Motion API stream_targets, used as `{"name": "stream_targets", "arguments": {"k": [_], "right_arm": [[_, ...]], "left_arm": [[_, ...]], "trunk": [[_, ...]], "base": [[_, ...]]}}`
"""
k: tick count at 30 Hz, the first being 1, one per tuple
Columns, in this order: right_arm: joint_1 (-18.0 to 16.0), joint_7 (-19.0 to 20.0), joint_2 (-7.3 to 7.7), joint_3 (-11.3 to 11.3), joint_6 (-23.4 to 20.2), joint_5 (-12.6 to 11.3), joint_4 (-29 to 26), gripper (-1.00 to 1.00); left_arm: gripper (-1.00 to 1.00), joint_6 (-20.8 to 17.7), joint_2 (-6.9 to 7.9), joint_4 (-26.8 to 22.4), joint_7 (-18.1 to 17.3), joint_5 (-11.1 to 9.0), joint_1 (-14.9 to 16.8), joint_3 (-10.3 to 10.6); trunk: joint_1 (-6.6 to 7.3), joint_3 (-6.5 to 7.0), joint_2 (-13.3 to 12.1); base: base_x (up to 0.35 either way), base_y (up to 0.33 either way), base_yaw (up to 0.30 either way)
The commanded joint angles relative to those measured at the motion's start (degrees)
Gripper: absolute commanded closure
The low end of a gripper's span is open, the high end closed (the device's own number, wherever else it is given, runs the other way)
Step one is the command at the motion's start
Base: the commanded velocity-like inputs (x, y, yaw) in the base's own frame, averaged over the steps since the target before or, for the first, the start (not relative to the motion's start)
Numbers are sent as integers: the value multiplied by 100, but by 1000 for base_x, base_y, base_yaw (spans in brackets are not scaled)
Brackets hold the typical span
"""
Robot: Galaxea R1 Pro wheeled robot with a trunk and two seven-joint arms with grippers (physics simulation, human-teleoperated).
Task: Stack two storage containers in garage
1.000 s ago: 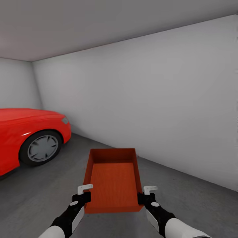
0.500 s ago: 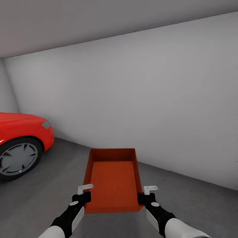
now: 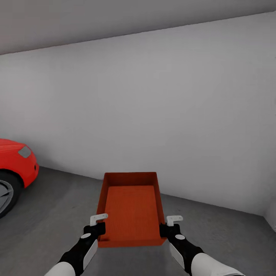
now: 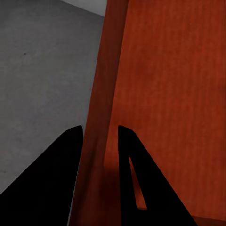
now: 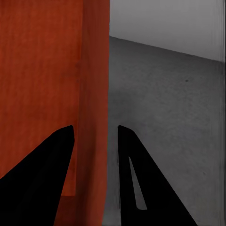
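I carry one orange-red open-topped storage container point(image 3: 131, 209) in front of me, held level above the dark grey garage floor point(image 3: 57, 214). My left gripper point(image 3: 100, 227) is shut on its left wall point(image 4: 101, 127), and my right gripper point(image 3: 164, 227) is shut on its right wall point(image 5: 94, 117). In both wrist views a dark finger sits on each side of the thin wall. The container is empty. The second storage container is out of view.
A pale grey garage wall point(image 3: 153, 115) runs across just ahead, meeting another wall at the far right corner point(image 3: 268, 214). The nose and front wheel of a red car point(image 3: 15, 165) stand at the left edge. Bare floor lies below and ahead.
The whole view has swung to the right: the red car has slid toward the left edge and the wall now faces me. The container and both grippers keep their places in front of me.
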State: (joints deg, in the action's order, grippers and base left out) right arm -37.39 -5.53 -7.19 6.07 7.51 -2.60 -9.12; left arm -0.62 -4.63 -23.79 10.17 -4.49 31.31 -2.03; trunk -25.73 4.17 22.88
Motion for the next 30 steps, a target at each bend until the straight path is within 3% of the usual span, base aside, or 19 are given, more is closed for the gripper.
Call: {"name": "stream_targets", "arguments": {"k": [1, 18, 30], "right_arm": [[-2, -45, 69, -54, 22, -56, 25, 100], [-3, -45, 69, -54, 22, -56, 24, 100], [-3, -30, 69, -54, -14, -56, 24, 100]], "left_arm": [[100, 45, 85, -29, 56, 53, 3, -88], [100, 45, 85, -29, 56, 53, 3, -88], [100, 45, 85, -29, 56, 53, 3, -88]], "trunk": [[-5, -2, 4], [-5, -2, 4], [-5, -2, 4]], "base": [[320, 0, -242], [320, 0, -236], [320, 0, -23]]}}
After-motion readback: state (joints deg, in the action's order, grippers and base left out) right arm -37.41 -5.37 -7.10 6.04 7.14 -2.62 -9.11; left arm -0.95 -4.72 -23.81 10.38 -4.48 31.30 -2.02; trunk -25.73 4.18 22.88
